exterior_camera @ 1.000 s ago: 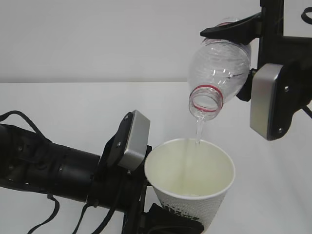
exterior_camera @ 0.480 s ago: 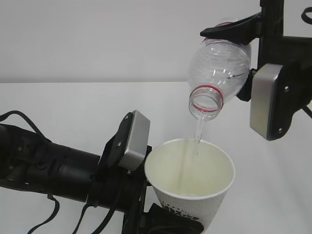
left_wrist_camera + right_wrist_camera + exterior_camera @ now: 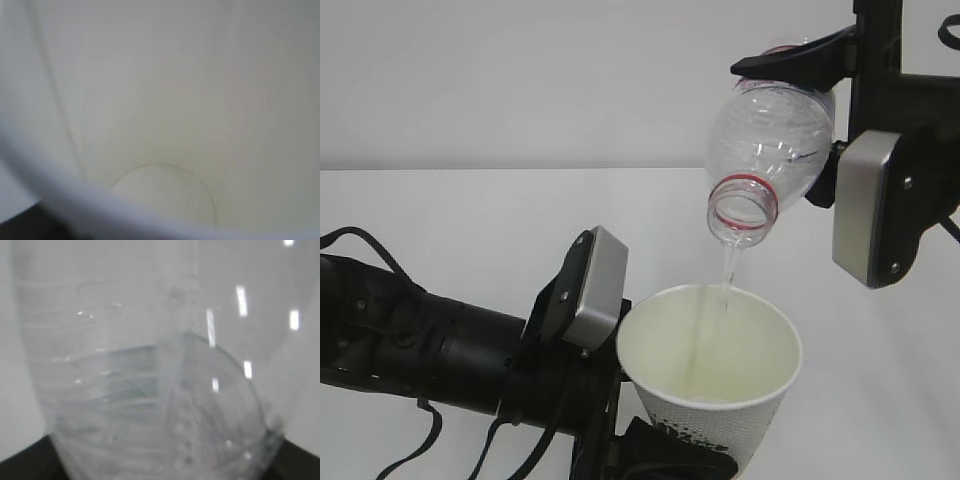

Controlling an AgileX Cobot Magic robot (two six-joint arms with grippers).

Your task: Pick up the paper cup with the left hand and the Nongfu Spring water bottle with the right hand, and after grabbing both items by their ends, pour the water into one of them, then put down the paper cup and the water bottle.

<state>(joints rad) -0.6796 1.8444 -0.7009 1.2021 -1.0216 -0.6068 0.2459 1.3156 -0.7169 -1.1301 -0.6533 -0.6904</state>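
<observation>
Paper cup: matt white paper outside with dark print, smooth cream lining inside. Water bottle: clear, glossy, ribbed plastic with a red plastic neck ring. Water: thin, transparent, shiny stream. Left hand: matt black casing and a brushed grey metal plate. Right hand: the same black finish and satin grey plate. Table: smooth, matt white.

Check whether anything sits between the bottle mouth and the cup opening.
Nothing but water does. The Nongfu Spring water bottle is tilted mouth-down above the paper cup, and only the thin stream of water crosses the open gap, falling just inside the far rim.
</observation>
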